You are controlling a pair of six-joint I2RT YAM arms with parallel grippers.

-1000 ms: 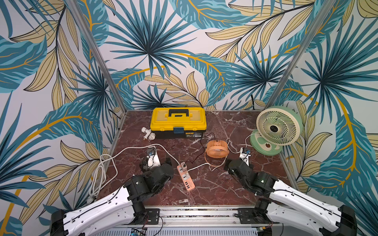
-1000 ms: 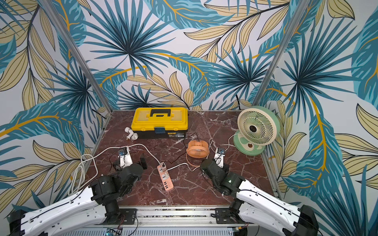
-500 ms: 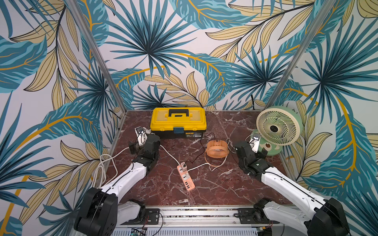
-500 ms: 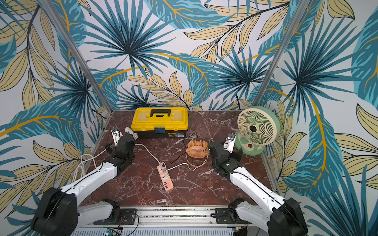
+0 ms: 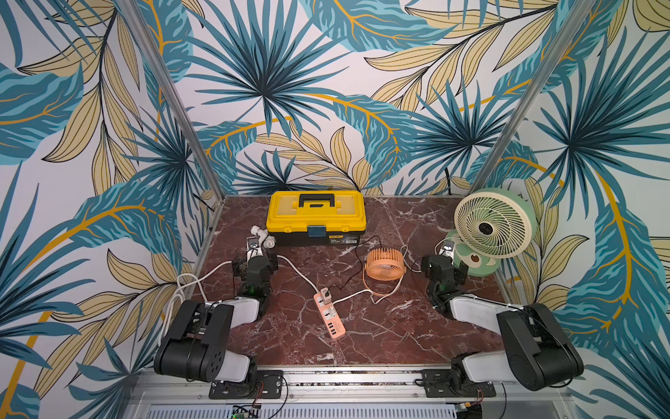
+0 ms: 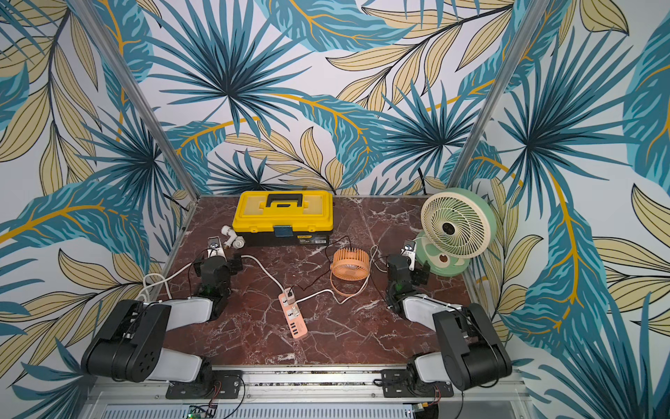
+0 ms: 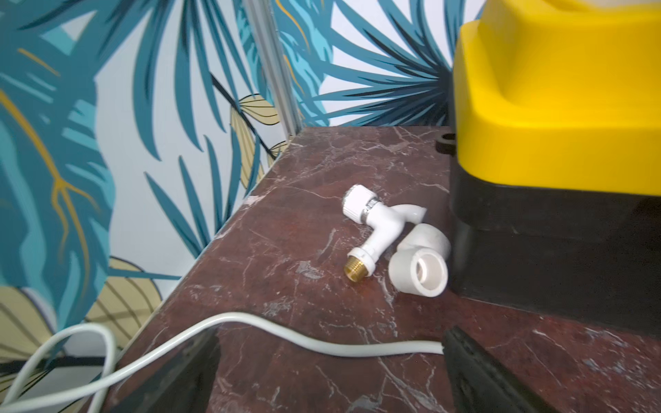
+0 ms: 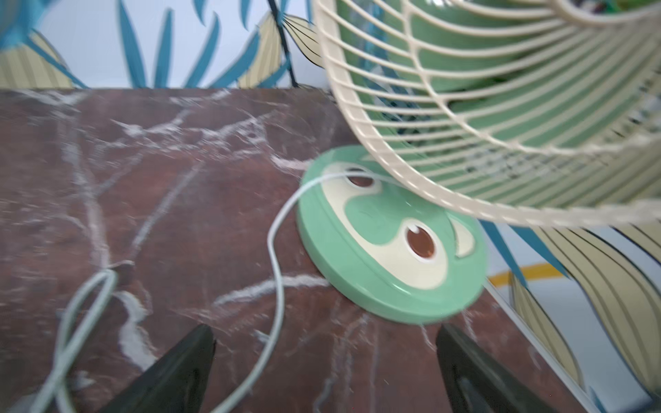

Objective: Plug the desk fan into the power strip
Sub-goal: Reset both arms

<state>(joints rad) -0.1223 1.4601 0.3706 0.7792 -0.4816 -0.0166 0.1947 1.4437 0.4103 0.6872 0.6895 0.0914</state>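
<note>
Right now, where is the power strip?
In both top views the power strip lies mid-table, nearer the robot than the orange fan and to its left.

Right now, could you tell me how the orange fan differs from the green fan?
The orange fan is smaller than the green fan. The orange fan is one colour; the green fan has a cream grille. The orange fan sits centrally, the green fan in the far right corner. Both have round grilles.
</note>
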